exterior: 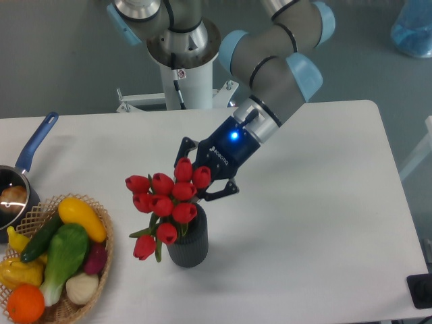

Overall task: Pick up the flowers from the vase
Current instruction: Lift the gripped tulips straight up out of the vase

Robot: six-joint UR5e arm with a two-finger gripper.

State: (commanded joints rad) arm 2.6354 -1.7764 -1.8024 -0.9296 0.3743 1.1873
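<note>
Gripper (194, 177) is reaching in from the far right, jaws closed around the stems of the flowers (164, 204), which are standing in the vase (188, 241). Advise keeping the grip on the stems, to avoid crushing buds.

The flowers (165, 202) are seen standing in the vase (189, 244) near the table's (324, 223) front edge, with the gripper (197, 177) closed around the stems.

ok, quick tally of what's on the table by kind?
Flowers, one bunch: 1
Vase: 1
Saucepan: 1
Wicker basket: 1
Produce in the basket, pieces visible: 7
Total: 11
</note>
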